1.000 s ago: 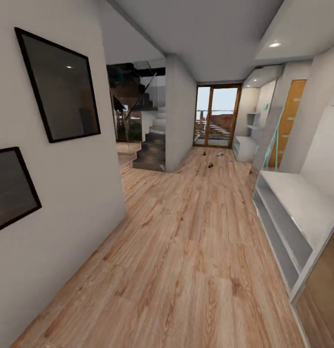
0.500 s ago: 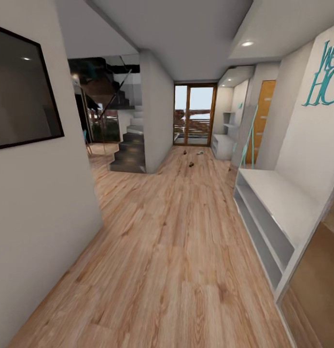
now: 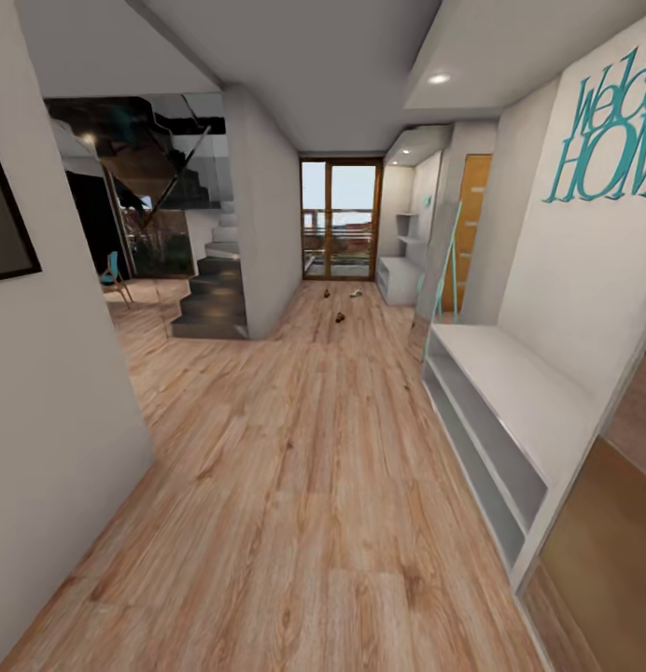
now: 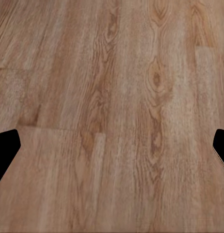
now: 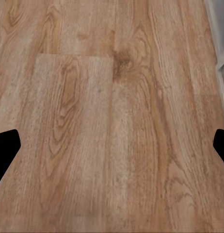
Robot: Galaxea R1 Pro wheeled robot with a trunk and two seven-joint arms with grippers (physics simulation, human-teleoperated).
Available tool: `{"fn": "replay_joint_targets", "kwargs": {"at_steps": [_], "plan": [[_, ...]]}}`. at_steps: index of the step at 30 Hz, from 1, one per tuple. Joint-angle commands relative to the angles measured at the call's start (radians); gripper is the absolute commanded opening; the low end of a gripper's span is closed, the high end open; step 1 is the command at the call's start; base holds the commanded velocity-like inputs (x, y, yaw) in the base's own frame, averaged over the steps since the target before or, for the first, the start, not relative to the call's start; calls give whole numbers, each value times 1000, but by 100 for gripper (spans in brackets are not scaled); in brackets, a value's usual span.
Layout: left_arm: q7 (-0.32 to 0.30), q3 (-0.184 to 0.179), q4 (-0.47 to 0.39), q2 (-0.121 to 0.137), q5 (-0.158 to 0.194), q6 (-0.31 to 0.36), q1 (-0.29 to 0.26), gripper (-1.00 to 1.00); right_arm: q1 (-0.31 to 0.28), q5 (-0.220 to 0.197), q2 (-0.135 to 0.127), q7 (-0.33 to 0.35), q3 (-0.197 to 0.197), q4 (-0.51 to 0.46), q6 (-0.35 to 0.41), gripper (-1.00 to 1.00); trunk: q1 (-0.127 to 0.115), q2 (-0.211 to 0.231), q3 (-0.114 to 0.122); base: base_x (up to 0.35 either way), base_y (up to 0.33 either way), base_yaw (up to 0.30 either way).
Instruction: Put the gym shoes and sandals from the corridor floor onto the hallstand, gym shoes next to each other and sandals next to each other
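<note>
Your left gripper [image 4: 112, 150] had its jaws spread wide, the two black fingertips [image 4: 5, 150] showing at the frame's side edges with nothing between them but floor [image 4: 117, 97]: matte wood planks, light brown, with oval knots and long grain. Your right gripper [image 5: 112, 150] was spread just as wide over the same planks, with a pale grey strip at the upper right edge of that frame.

In the head view, the rack [image 3: 510, 411] ran along the right of the frame, a smooth light-grey unit with a flat bench top and two long open shelves. The shoes [image 3: 340, 316] were small dark specks on the floor near upper centre, by the glass door [image 3: 340, 219], well apart from both grippers; you could not tell sneaker from sandal. Teal lettering [image 3: 608, 131] hung on the wall above the rack.
</note>
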Motion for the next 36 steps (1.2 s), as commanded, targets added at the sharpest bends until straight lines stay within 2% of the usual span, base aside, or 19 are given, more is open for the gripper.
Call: {"fn": "replay_joint_targets", "kwargs": {"at_steps": [1,36], "plan": [[-2,2,1,0,1,-3,-1,100,0,-3,0,1,0,1,-4,100,1,0,-1,338,0,-57],[-2,2,1,0,1,-3,-1,100,-1,4,1,3,7,3,-3,100,1,0,-1,338,0,-3]]}}
